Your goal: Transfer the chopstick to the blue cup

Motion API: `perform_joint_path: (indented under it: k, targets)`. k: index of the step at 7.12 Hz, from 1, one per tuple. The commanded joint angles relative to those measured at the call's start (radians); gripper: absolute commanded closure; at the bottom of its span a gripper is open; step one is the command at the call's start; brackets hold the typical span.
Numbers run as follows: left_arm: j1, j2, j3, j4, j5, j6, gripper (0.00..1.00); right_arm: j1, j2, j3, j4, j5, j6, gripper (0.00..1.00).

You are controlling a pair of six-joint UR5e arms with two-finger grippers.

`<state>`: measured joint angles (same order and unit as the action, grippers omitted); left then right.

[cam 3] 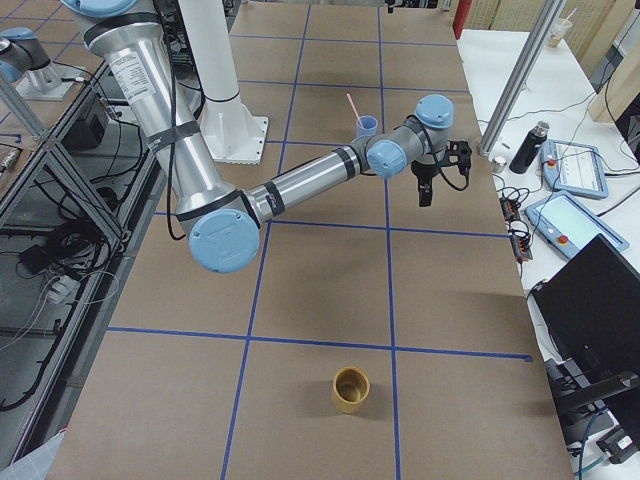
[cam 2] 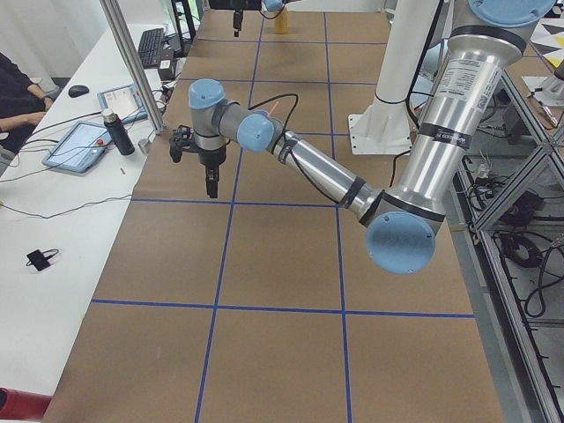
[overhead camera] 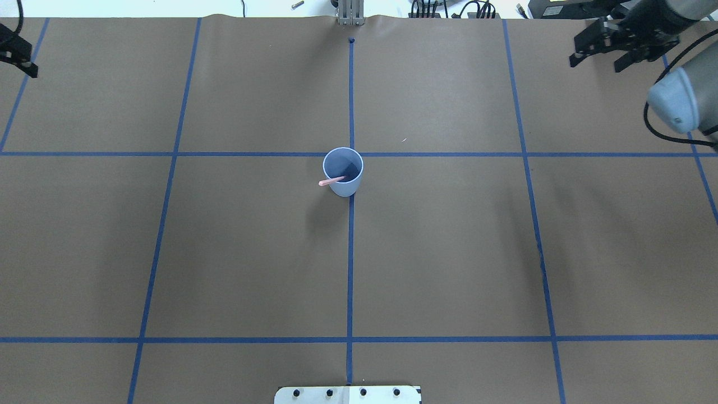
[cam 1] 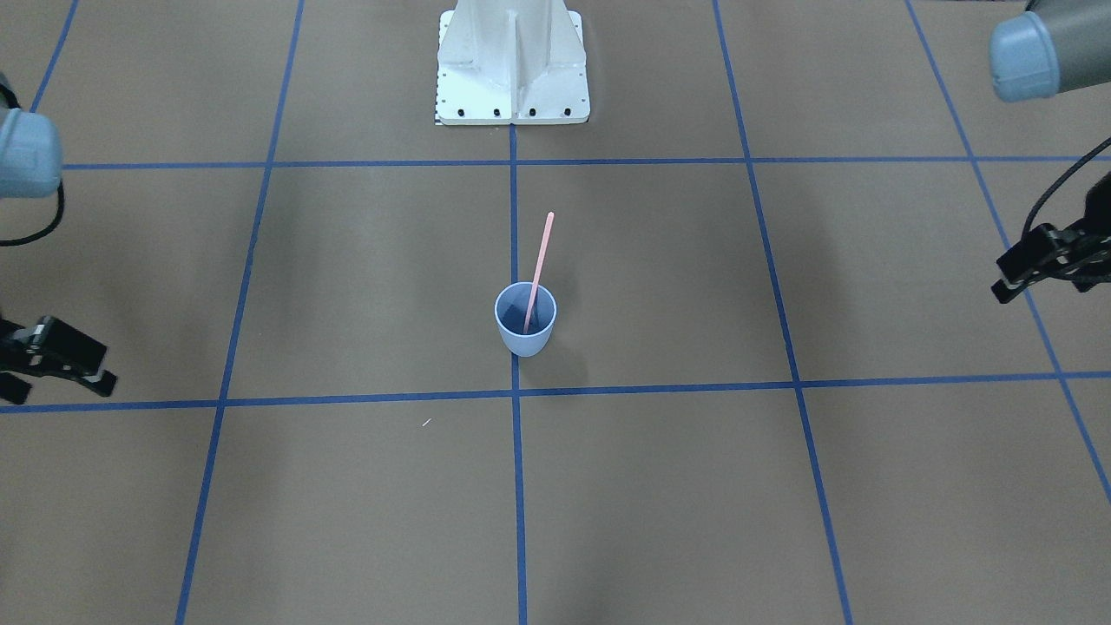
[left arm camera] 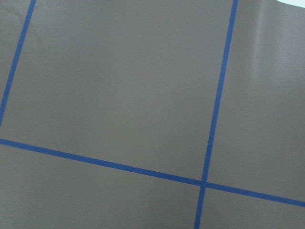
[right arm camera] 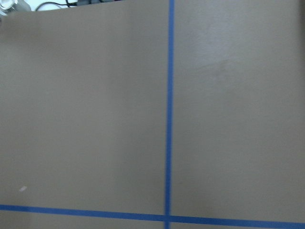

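Observation:
The blue cup (cam 1: pixel 526 334) stands upright at the middle of the table, on the centre tape line; it also shows in the overhead view (overhead camera: pixel 345 188). The pale pink chopstick (cam 1: pixel 540 260) stands in the cup, leaning on the rim and sticking well out of it (overhead camera: pixel 330 182). My left gripper (cam 1: pixel 1046 282) is open and empty, far off toward my left end of the table (overhead camera: pixel 22 62). My right gripper (cam 1: pixel 61 386) is open and empty, far off toward my right end (overhead camera: pixel 597 63). Both wrist views show mostly bare table and tape lines.
My white base (cam 1: pixel 512 69) stands at the table's near edge. A tan cup (cam 3: pixel 350 389) stands at my right end of the table. A side bench (cam 3: pixel 575 200) with tablets and a bottle (cam 3: pixel 525 147) runs along the far edge.

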<state>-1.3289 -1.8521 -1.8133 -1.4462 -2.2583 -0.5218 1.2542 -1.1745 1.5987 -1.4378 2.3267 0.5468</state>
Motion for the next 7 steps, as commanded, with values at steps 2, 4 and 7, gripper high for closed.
perform_joint_path:
  k: [2, 4, 7]
  targets:
    - [-0.198, 0.187, 0.031, -0.003, -0.006, 0.362, 0.02, 0.198, -0.158, -0.054, -0.072, 0.008, -0.526, 0.0]
    - [-0.268, 0.22, 0.112, -0.008, -0.006, 0.503, 0.02, 0.267, -0.224, -0.092, -0.087, 0.025, -0.672, 0.0]
    - [-0.28, 0.256, 0.157, -0.023, 0.003, 0.505, 0.02, 0.386, -0.272, -0.062, -0.231, 0.04, -0.798, 0.0]
